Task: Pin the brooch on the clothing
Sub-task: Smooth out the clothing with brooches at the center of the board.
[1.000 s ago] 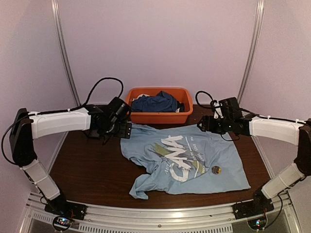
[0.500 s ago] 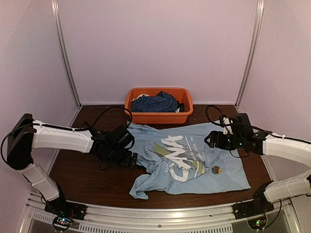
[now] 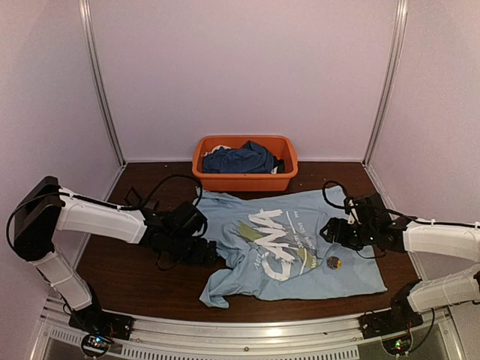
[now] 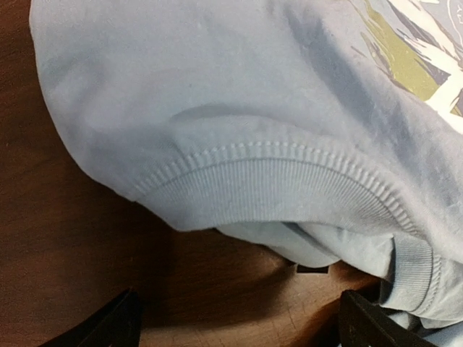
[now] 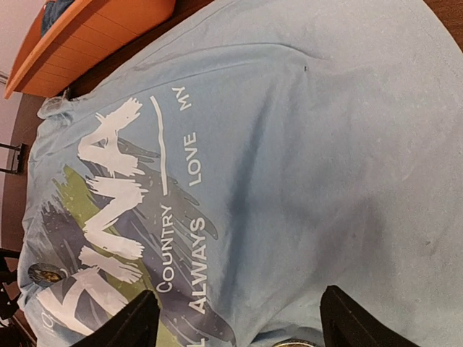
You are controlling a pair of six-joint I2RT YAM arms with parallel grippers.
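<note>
Both arms have dropped low to the shirt, tools empty.

A second ago the arms were raised near the orange plastic basin (image 3: 247, 180). The left tool (image 3: 201, 252) has since come down to the left edge of the light blue "CHINA"-print T-shirt (image 3: 352, 274), jaws spread wide on nothing, the ribbed collar just ahead of them. The right tool (image 3: 331, 231) has sunk over the shirt's right side, jaws well apart and empty. The small round metallic brooch (image 3: 334, 262) stays on the shirt, just nearer than the right tool, and the shirt is unmoved on the brown wooden desk (image 3: 127, 277).
</note>
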